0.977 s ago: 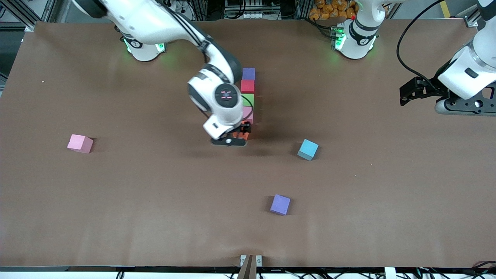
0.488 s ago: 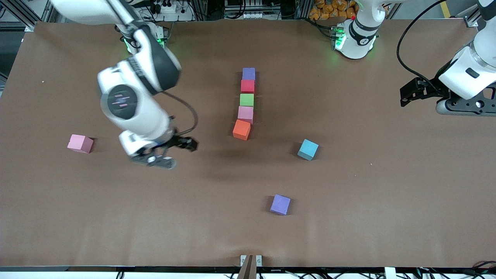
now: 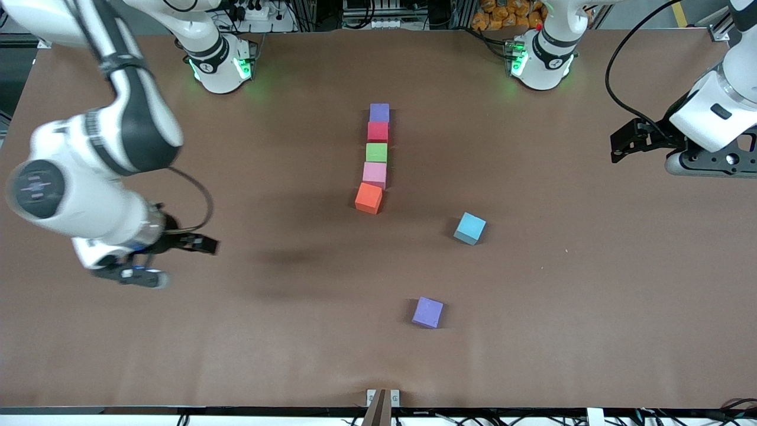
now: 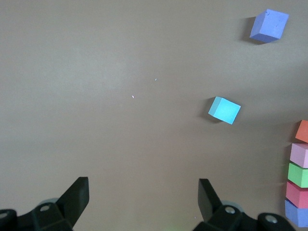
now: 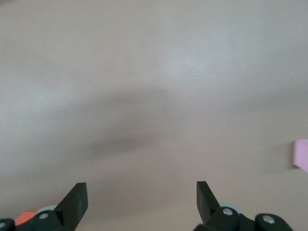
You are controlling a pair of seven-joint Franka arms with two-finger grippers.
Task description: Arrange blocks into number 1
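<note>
Five blocks form a line in mid-table: purple point(image 3: 379, 112), red point(image 3: 378, 131), green point(image 3: 377, 152), pink point(image 3: 374, 174) and, slightly askew at the end nearest the front camera, orange point(image 3: 369, 197). A light blue block point(image 3: 470, 228) and a second purple block point(image 3: 428, 312) lie loose, nearer the camera. My right gripper point(image 3: 198, 244) hangs open and empty over bare table at the right arm's end. In the right wrist view the gripper point(image 5: 142, 195) holds nothing, with a loose pink block point(image 5: 302, 155) at the picture's edge. My left gripper point(image 3: 626, 142) waits open and empty at the left arm's end.
The left wrist view shows the left gripper point(image 4: 143, 192) over bare brown table point(image 4: 120, 96), with the light blue block point(image 4: 224, 110), the loose purple block point(image 4: 268, 25) and the line of blocks point(image 4: 299, 174) farther off. The right arm's body hides the loose pink block in the front view.
My right arm has swung away from the orange block toward the right arm's end of the table, open throughout. It now covers the loose pink block in the front view. The left arm stayed still.
</note>
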